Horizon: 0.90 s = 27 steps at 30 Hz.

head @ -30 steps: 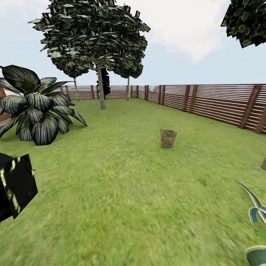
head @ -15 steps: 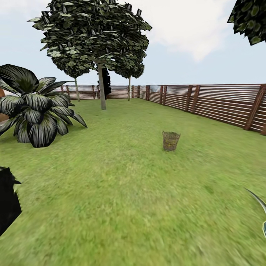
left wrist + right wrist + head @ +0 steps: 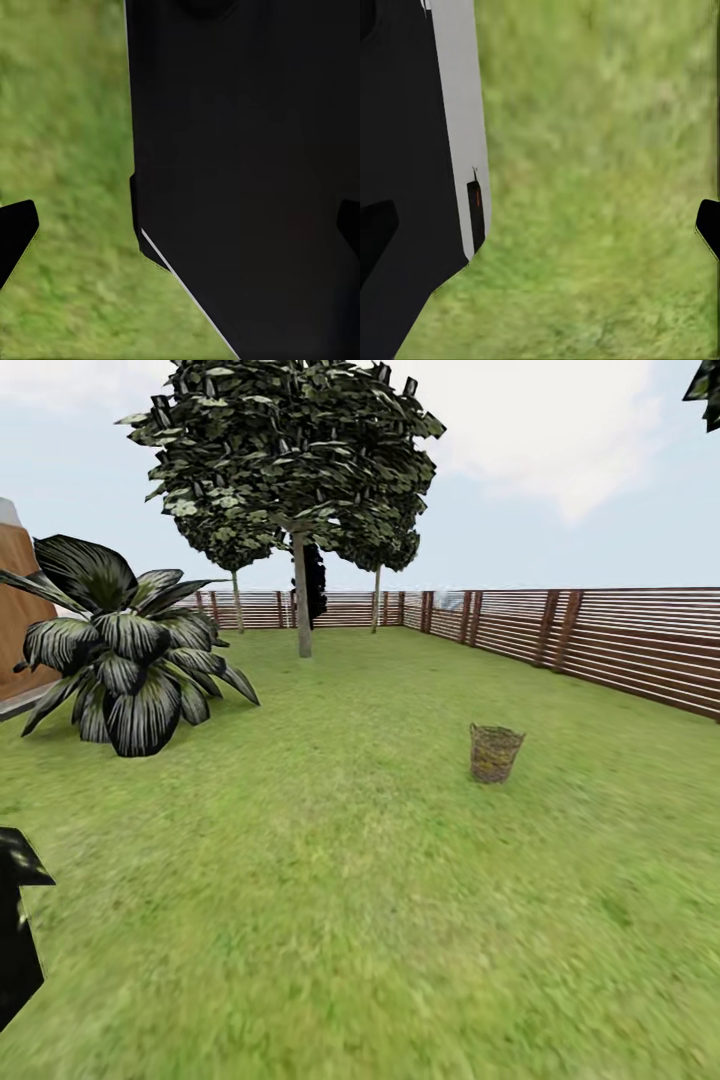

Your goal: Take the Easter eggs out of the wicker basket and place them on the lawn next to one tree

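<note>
Grass runs out ahead of the robot across the lawn (image 3: 330,880) to the wicker basket (image 3: 495,752), which stands upright and alone, well apart from the robot and off toward its right side, nearer the slatted fence (image 3: 620,645) than the striped agave (image 3: 130,650). From here the eggs inside cannot be made out. Farther back, beyond the basket and toward the far fence, rises the nearest tree (image 3: 302,610) with its pale straight trunk; two thinner trunks stand behind it.

The left tool (image 3: 180,232) and the right tool (image 3: 540,225) both hang over bare grass beside the robot's dark body, each with its fingertips spread wide at the two sides of its wrist view and nothing between them.

The relation that matters is plain: the basket lies forward and to the right, far beyond either arm's reach, so the base probably has to close the gap first. On this bearing the right arm would likely arrive nearer the basket's open top, and the reach would come from above.
</note>
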Tool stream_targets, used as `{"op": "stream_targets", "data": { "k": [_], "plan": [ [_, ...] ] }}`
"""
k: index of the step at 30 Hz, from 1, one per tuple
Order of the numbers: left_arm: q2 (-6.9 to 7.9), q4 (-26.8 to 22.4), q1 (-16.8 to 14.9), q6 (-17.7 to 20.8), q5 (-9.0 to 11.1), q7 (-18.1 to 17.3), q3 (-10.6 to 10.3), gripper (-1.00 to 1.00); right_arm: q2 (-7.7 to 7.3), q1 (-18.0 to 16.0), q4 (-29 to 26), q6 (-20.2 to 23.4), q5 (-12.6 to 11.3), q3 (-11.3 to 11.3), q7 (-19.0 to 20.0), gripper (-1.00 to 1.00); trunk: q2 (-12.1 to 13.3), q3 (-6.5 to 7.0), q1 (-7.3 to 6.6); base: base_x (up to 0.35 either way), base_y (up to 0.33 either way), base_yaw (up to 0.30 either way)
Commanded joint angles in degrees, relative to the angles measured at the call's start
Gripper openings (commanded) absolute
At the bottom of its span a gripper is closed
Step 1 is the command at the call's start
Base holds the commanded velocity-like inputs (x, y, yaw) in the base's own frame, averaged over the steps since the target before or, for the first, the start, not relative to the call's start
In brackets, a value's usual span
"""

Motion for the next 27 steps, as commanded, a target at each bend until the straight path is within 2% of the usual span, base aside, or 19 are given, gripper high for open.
{"op": "stream_targets", "data": {
  "k": [1, 27],
  "plan": [
    [0.01, -0.11, 0.04, 0.01, 0.01, -0.03, 0.01, 1.00, 0.00, 0.00, -0.02, 0.02, 0.03, 0.01, -0.01, 1.00, -0.01, -0.03, 0.04, 0.344, 0.000, 0.010],
    [0.00, -0.11, 0.04, 0.01, 0.01, -0.05, 0.01, 1.00, -0.02, 0.00, -0.01, 0.02, 0.04, 0.06, -0.01, 1.00, -0.01, -0.03, 0.04, 0.344, 0.000, 0.001]
  ]
}}
